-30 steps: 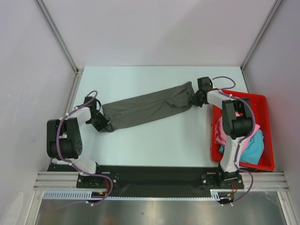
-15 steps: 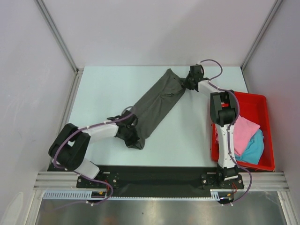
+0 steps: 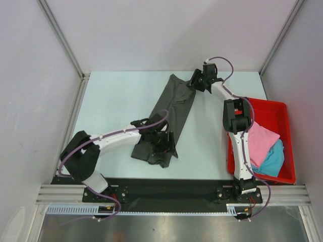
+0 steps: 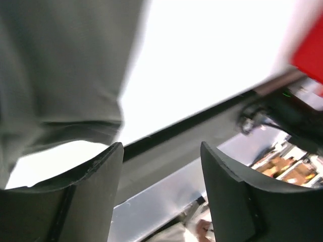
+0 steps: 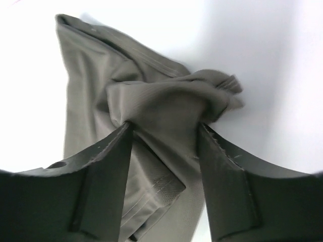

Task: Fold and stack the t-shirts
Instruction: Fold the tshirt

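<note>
The dark charcoal-grey t-shirt [image 3: 171,108] lies in a long band, running from the far middle of the table towards the near middle. Its near end is crumpled under my left gripper [image 3: 164,143]. In the left wrist view that gripper [image 4: 161,148] is open and empty, with grey cloth [image 4: 60,70] up and to its left. My right gripper [image 3: 194,83] stands at the shirt's far end. There it [image 5: 164,128] is open, astride a bunched knot of cloth [image 5: 171,101]. The pink t-shirt [image 3: 262,141] and the turquoise one [image 3: 272,159] lie in the tray.
The red plastic tray [image 3: 282,108] stands along the table's right side, beside the right arm's base. White walls with metal corner posts [image 3: 60,38] close in the table. A black rail [image 3: 161,186] runs along the near edge.
Both grippers have let go of the grey shirt and opened. The left one swung right and nearer with the shirt's end. The right one moved left along the far edge. The shirt now runs more steeply.
</note>
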Robot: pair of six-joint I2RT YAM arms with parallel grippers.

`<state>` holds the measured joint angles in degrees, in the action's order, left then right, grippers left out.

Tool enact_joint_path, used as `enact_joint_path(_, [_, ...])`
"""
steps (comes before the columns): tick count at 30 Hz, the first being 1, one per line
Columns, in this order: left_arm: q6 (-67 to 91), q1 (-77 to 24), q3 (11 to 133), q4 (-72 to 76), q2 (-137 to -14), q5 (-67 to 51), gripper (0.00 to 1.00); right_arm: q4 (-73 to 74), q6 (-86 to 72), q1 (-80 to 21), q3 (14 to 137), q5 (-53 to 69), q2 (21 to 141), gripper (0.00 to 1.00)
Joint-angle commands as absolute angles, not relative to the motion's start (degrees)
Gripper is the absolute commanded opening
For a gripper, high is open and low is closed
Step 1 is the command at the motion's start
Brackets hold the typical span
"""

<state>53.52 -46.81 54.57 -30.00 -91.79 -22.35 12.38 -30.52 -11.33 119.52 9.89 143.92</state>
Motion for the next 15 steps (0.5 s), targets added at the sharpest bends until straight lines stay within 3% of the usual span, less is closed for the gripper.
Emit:
enact_joint_path(1, [46.77,-45.62,62.3,-36.27,-85.88,-22.16,0.69,18.19,-26.37,-9.41,124.1,13.97,142.48,0.6])
enact_joint_path(7, [36.05,-31.4,62.93,-42.35,-79.72,-23.21,0.68,18.37,-25.76,-6.68,119.89,17.84,138.96,0.66])
enact_joint_path(10, [29.54,-22.53,64.07,-50.17,-80.59,-17.16,0.66,17.84,-25.23,-5.98,118.74,20.55,139.04,0.66])
enact_joint_path(15, [27.86,-14.69,56.53,-49.49,-79.1,-16.08,0.65,13.11,-26.1,-5.89,117.51,22.85,140.62,0.66])
